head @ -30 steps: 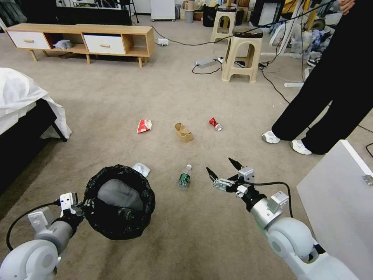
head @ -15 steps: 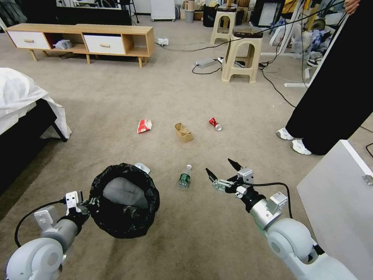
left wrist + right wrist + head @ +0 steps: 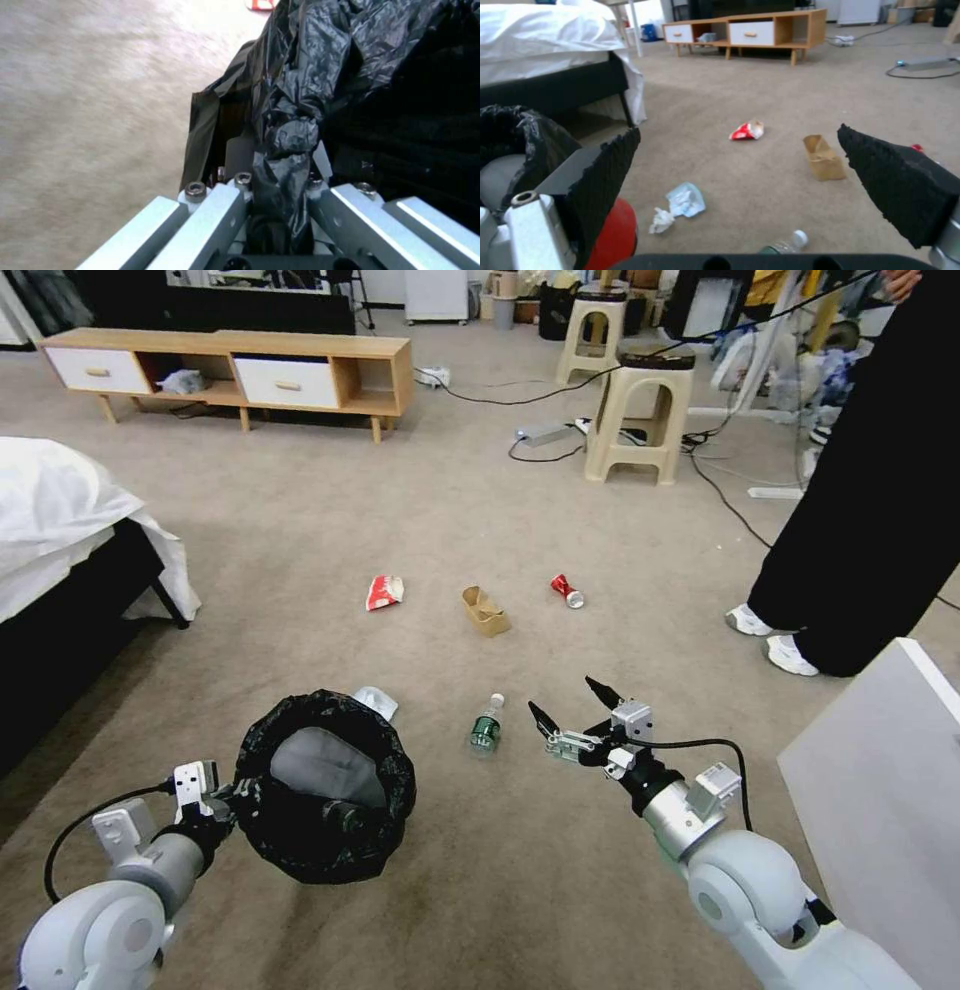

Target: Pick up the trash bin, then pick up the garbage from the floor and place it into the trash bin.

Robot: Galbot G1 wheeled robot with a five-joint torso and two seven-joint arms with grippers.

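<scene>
Beige carpeted floor (image 3: 420,510) fills the scene, with a bed with white bedding (image 3: 60,520) at far left and a low wooden cabinet (image 3: 240,370) along the far wall. Status of step one: complete, judging by the left claw (image 3: 232,792), which is clamped on the bag-covered rim of the small round grey trash bin lined with crinkled black plastic (image 3: 325,785) and carries it at near left; the left wrist view shows the plastic pinched between the claw's fingers (image 3: 240,150). The bin interior looks bare of litter apart from the grey base. Status of step two: not started. The right claw (image 3: 568,710) hangs at near right with its black fingers spread wide and nothing between them. Litter remaining on the floor: a small clear bottle with green label (image 3: 487,727) just left of the right claw; a white tissue wad (image 3: 376,702) touching the far edge of the bin in the head view; a red-white snack wrapper (image 3: 384,592), a crumpled brown paper box (image 3: 485,610) and a crushed red can (image 3: 566,590) in a row farther off. The bottle appears the closest candidate for the right claw.
</scene>
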